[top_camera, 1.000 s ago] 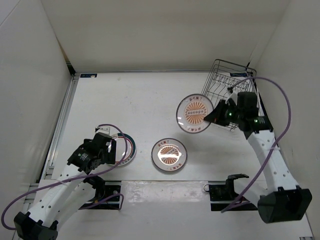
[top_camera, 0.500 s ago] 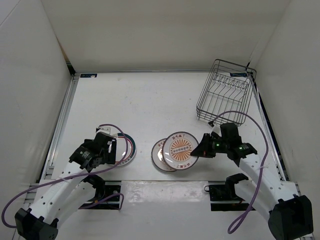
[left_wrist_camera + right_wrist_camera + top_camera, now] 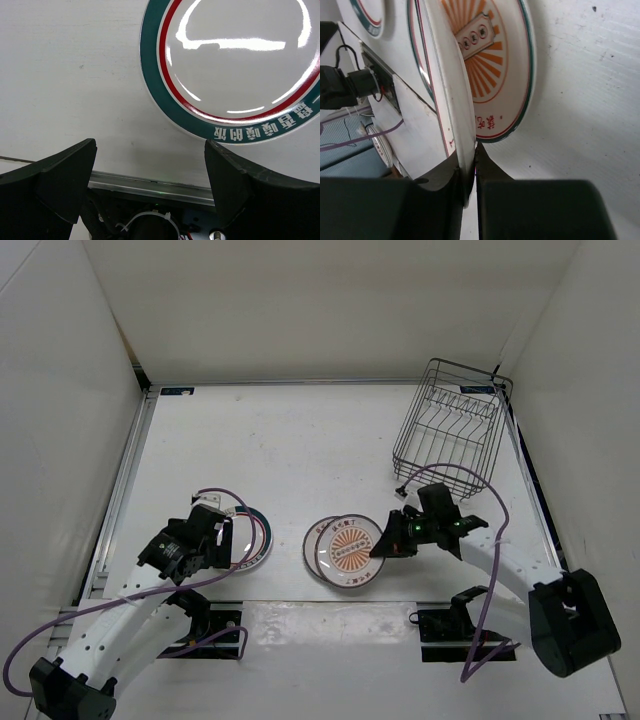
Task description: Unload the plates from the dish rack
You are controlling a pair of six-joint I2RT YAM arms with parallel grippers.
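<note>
I see my right hand [image 3: 385,546] pinching a sunburst plate [image 3: 354,553] over its twin [image 3: 320,544], outside the dish rack [image 3: 447,430]; left hand [image 3: 150,170] spread.

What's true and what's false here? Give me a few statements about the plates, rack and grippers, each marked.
1. The rack holds no plates. True.
2. The right gripper is open and empty. False: it is shut on the rim of an orange plate.
3. The left gripper grips the white plate. False: its jaws are open, and the plate lies on the table beyond them.
4. Seen from above, the held plate overlaps a second orange plate. True.
</note>
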